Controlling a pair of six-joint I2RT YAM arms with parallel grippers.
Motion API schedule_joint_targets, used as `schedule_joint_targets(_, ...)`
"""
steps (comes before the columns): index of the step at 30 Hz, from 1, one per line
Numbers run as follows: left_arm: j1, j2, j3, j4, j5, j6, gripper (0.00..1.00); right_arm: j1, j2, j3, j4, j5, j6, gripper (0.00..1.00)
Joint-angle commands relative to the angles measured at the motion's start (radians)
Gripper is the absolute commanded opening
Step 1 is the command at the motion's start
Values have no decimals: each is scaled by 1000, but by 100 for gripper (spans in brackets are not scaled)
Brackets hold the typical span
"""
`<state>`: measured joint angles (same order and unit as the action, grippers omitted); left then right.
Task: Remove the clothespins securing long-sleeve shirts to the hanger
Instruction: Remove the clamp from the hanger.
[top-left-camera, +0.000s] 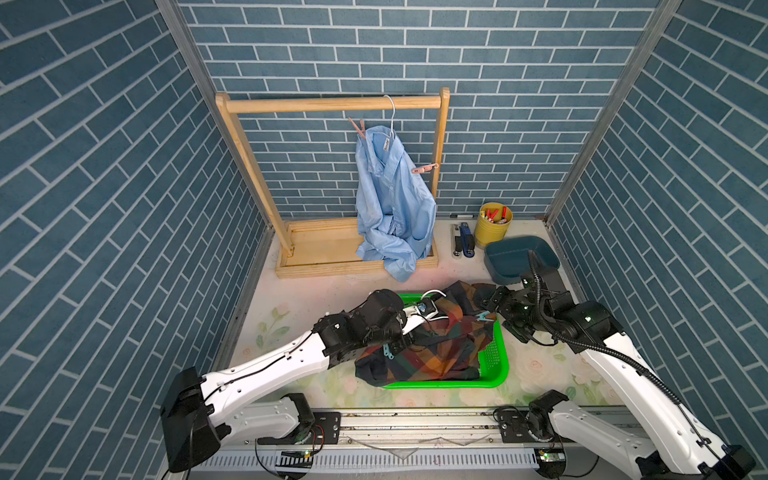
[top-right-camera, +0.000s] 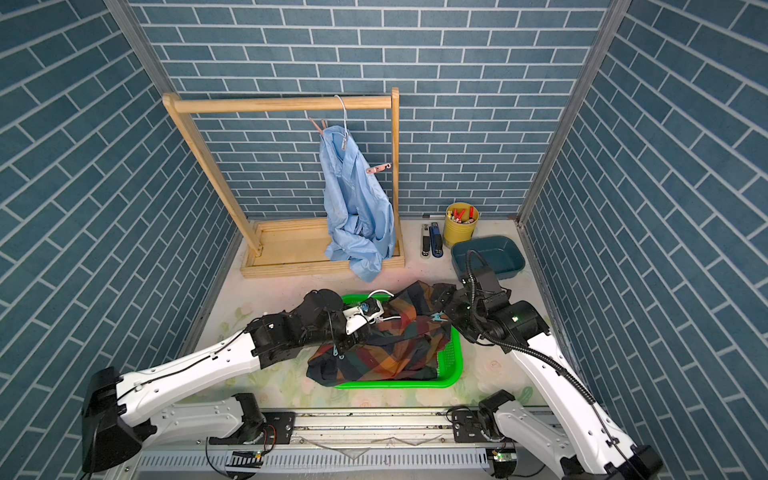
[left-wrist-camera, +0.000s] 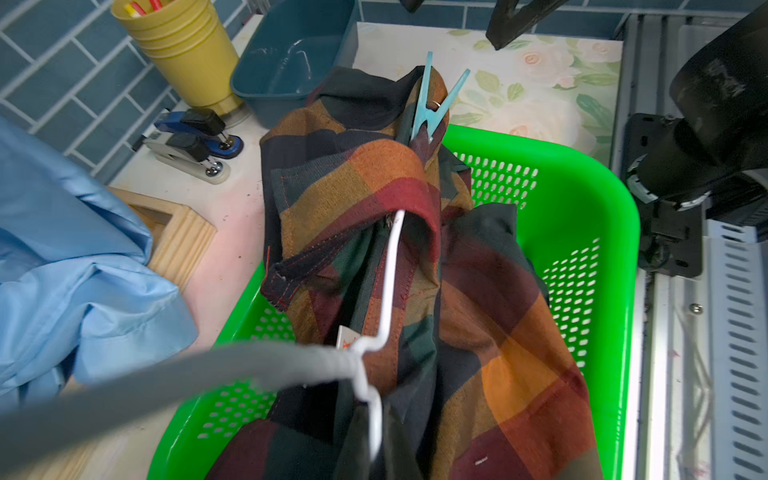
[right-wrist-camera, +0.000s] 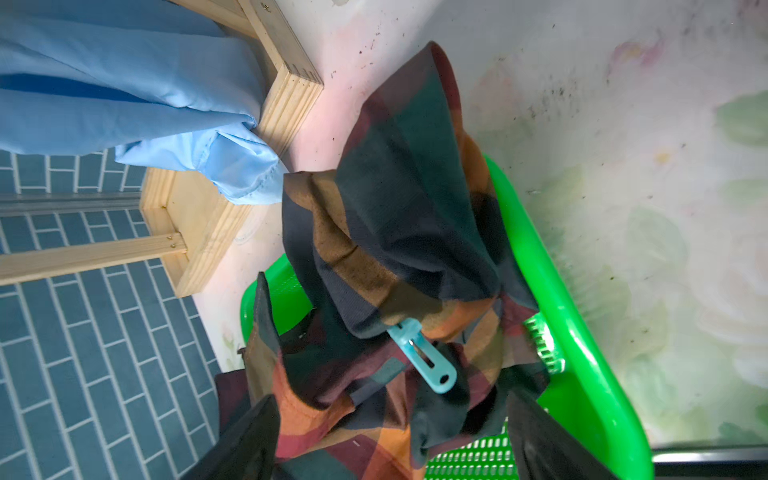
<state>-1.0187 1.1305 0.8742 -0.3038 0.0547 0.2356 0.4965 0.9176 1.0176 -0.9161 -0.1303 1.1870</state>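
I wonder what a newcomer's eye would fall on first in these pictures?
Probably the bright green basket at the centre, heaped with a dark plaid shirt whose white hanger the left gripper pinches. A teal clothespin sticks out of the shirt just ahead of the open right gripper. Behind, a pale blue shirt hangs on the wooden rack.

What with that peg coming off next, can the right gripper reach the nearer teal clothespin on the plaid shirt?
Probably yes: the right gripper is open just short of the nearer teal clothespin, whose handles stick clear of the plaid shirt, with nothing between them.
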Motion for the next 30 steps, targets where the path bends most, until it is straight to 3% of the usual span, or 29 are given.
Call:
schedule_joint_targets(1, -54, -27, -52, 100, -218, 60, 0, -34, -48, -70, 31, -58, 189, 75)
schedule_joint_targets(5, -105, -18, -88, 160, -355, 76, 0, -58, -82, -119, 42, -82, 250, 71)
schedule_joint_targets(12, -164, -22, -128, 240, -457, 110, 0, -71, -128, -282, 222, -150, 389, 67)
schedule_joint_targets(16, -211, -18, -154, 275, -520, 150, 0, -73, -159, -326, 249, -127, 439, 62)
schedule_joint_targets(24, -227, 11, -153, 276, -551, 128, 0, -82, -207, -212, 197, -92, 420, 61)
schedule_joint_targets(30, -227, 6, -150, 275, -566, 119, 0, -84, -204, -258, 253, -109, 437, 57)
